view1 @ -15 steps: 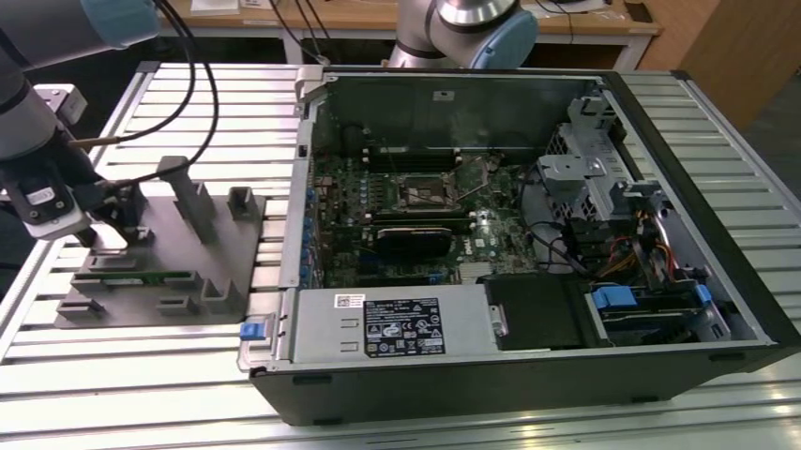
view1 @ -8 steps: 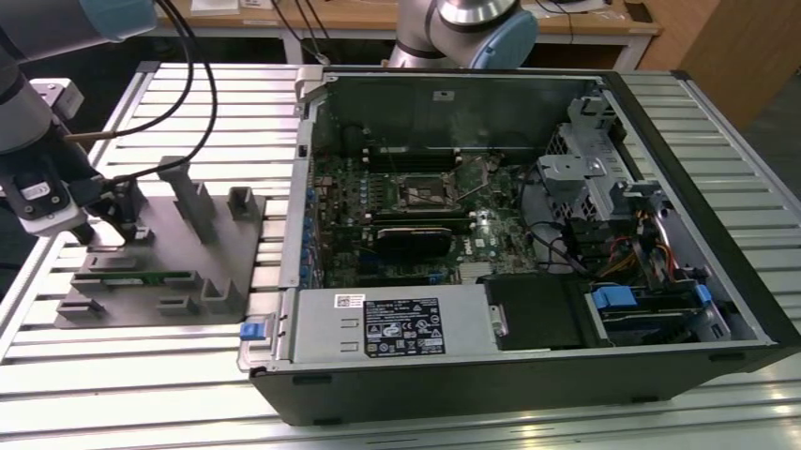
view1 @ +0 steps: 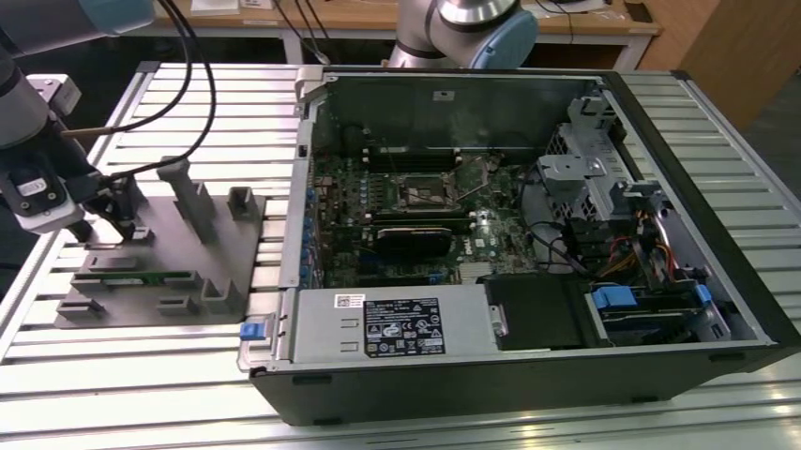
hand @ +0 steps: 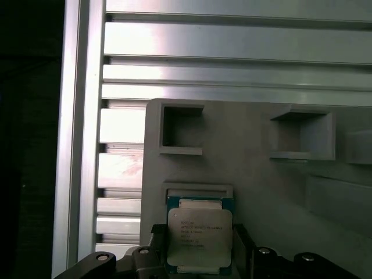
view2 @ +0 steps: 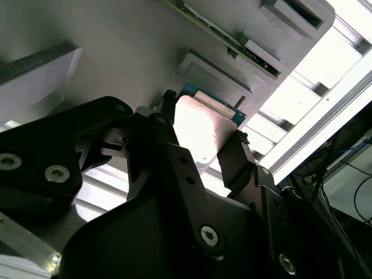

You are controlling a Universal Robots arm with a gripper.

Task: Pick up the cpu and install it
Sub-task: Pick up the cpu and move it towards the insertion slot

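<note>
The gripper [view1: 108, 225] hangs low over the grey fixture [view1: 169, 246], which lies flat on the slatted aluminium table [view1: 188, 94] at the exterior view's left, just beside the open computer case [view1: 441, 105]. The arm comes down from that view's upper left corner, a cable looping off it.

In both wrist views the cpu [hand: 199, 239] lies between the two black fingers [view2: 233, 164], pale metal top upward and its green board showing round the edges. The fingers are closed against two opposite edges of the chip, one on each side, so the gripper is grasping the cpu. The chip is still down at the fixture, close against a small raised ledge on the grey surface; two open square pockets stand further along the fixture, and beyond them run the table's slats.

A thin green memory strip [view1: 150, 277] sits in a slot on the near part of the fixture. To the exterior view's right, well apart from the gripper, the case lies on its side with the motherboard [view1: 363, 230] exposed. The square processor socket [view1: 419, 192] shows near the board's middle, and a silver-grey box with a white label [view1: 398, 323] fills the near edge
</note>
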